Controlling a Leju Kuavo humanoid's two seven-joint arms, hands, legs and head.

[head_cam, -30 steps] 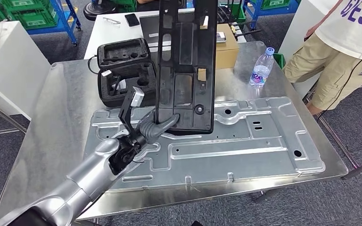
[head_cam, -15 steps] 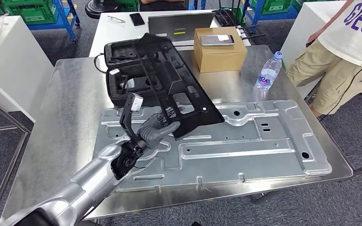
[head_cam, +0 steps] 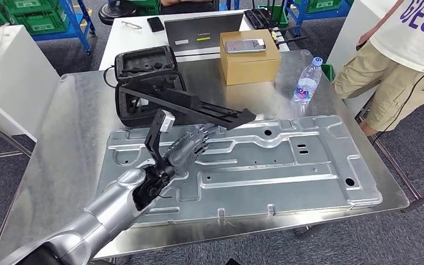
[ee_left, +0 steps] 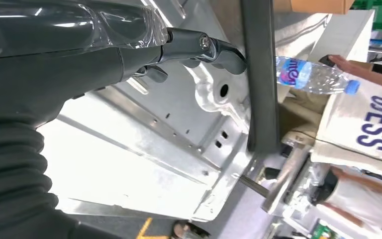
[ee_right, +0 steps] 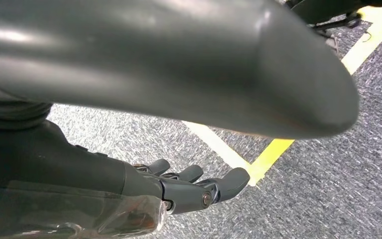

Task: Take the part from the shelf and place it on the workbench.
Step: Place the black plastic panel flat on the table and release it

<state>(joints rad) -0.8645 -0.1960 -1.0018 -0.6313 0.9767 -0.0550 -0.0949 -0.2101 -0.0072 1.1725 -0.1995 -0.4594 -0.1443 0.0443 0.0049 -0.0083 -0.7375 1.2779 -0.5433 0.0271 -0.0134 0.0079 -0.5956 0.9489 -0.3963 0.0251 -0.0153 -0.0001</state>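
At the centre of the head view the long black part lies nearly flat, its far end over the black foam case and its near end above the metal sheet on the workbench. The left hand sits just under that near end, fingers spread and fingertips touching it. The right hand hangs over grey floor, fingers loosely extended, holding nothing.

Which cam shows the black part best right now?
Head view: the black part shows whole, tilted over the metal panel, left hand under its near end. Left wrist view shows just a dark edge-on strip. Right wrist view looks at the floor.
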